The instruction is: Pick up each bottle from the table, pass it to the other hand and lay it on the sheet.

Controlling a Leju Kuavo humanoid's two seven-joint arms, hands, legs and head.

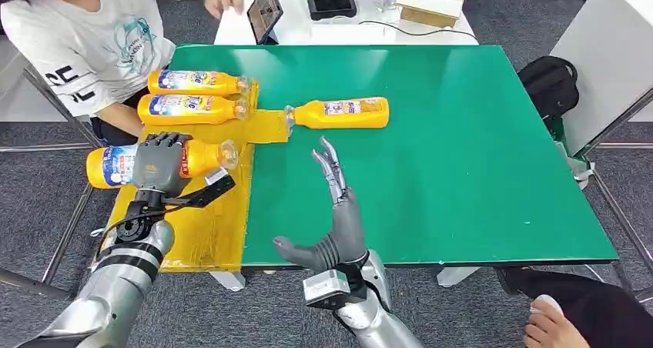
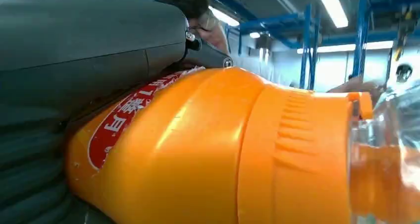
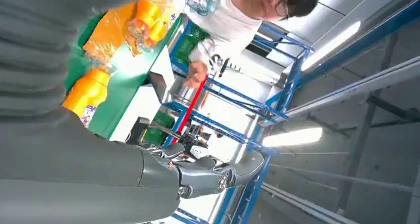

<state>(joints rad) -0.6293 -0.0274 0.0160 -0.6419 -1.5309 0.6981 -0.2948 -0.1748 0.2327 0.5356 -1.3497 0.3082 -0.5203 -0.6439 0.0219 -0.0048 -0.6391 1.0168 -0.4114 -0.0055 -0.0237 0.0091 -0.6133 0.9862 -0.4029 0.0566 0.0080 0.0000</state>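
Head view — a bottle (image 1: pixel 158 165) is gripped by the left hand (image 1: pixel 159 163) over the yellow sheet (image 1: pixel 192 225), lying crosswise; two bottles (image 1: pixel 194 95) lie on the sheet beyond it, and one more bottle (image 1: pixel 339 112) waits on the green counter (image 1: pixel 462 148). The right hand (image 1: pixel 336 209) is held open, empty, fingers extended. The held bottle is best lowered level, parallel to its neighbours, before release.

Left wrist view — the orange bottle body (image 2: pixel 208 149) is pressed against the hand's grey cover.

Right wrist view — spread fingers (image 3: pixel 213 174), nothing grasped.
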